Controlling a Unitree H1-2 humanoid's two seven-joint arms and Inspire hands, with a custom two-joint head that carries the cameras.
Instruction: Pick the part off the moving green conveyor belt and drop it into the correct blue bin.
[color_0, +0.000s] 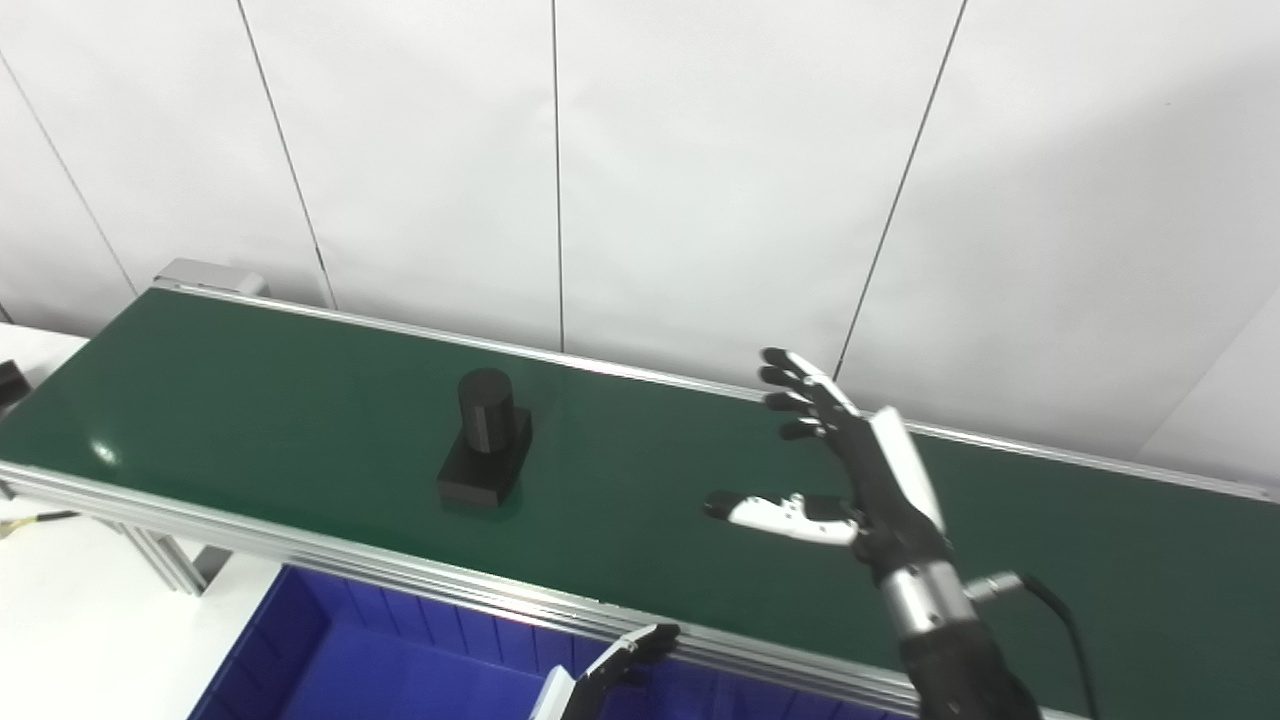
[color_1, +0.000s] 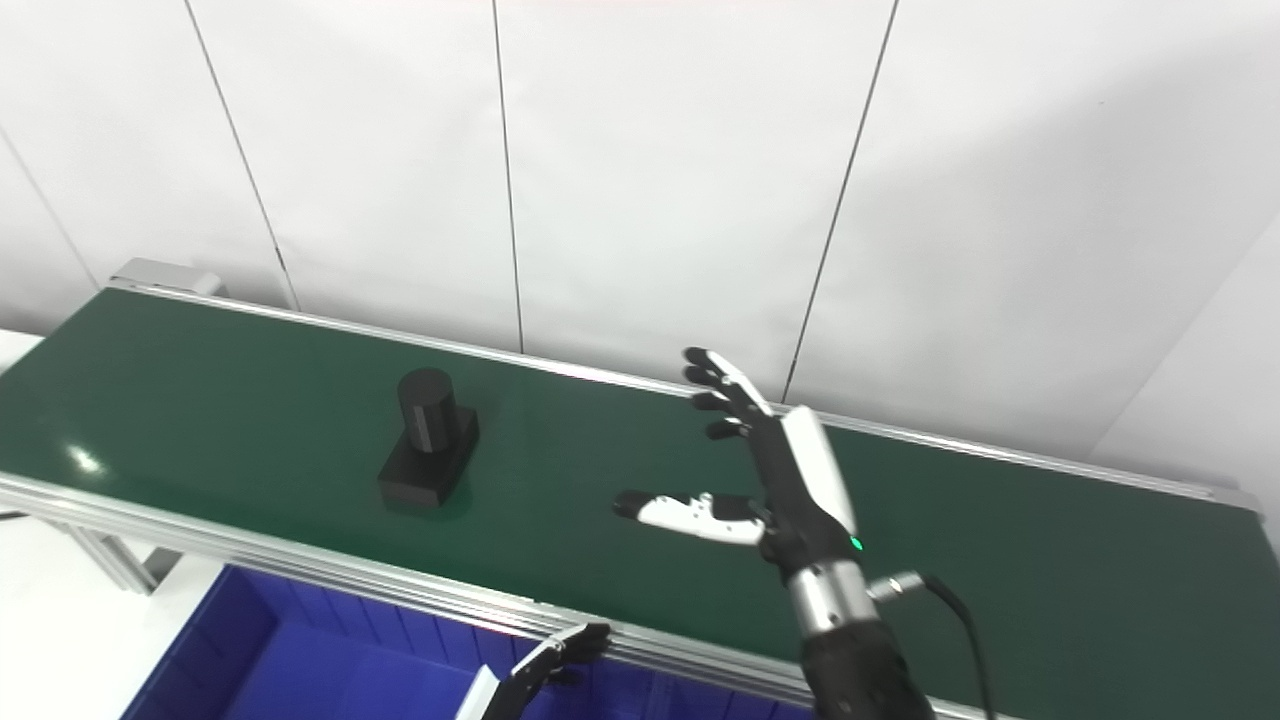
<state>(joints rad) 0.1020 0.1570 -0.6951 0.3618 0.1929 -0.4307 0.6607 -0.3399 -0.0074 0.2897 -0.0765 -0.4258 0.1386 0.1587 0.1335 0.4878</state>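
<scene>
Bright, even light floods both views from overhead. A small glare spot glints on the green conveyor belt near its left end. A soft grey shadow spreads across the white wall panels at right. Focus is fairly crisp except for the motion-blurred right hand, the edges undistorted.

Conveyor belt: dark green, smooth, slight sheen w/ a light glare spot nr its left end.
Belt rails: brushed silver metal, ribbed.
Part: black, matt, looks like plastic.
Blue bin: glossy plastic, ribbed walls.
Right hand: black & white hard plastic shells, semi-gloss; metal wrist collar.
Wall panels: white, smooth, matt.
</scene>
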